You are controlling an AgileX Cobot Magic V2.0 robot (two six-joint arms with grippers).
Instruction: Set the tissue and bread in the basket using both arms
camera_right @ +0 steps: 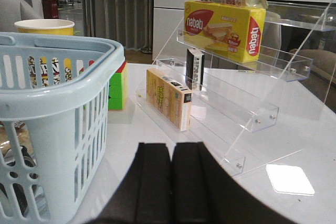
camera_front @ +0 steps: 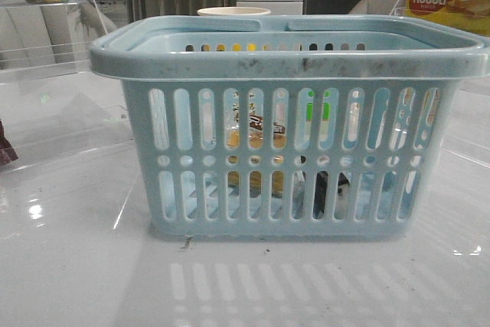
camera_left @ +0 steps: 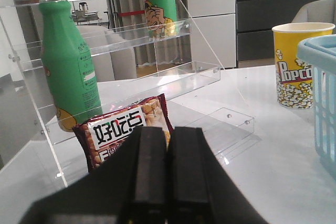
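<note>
The pale blue basket stands in the middle of the table. Through its slots I see the bread, tan-yellow with a black label, standing inside left of centre, and the black and white tissue low on the basket floor to its right. Neither gripper shows in the front view. My left gripper is shut and empty, left of the basket and apart from it. My right gripper is shut and empty, right of the basket, above the table.
A clear shelf rack on the left holds green bottles, with a red-brown snack bag at its foot. A popcorn cup stands behind the basket. The right rack holds a nabati box and a yellow carton; a colour cube stands on the table between the basket and the rack.
</note>
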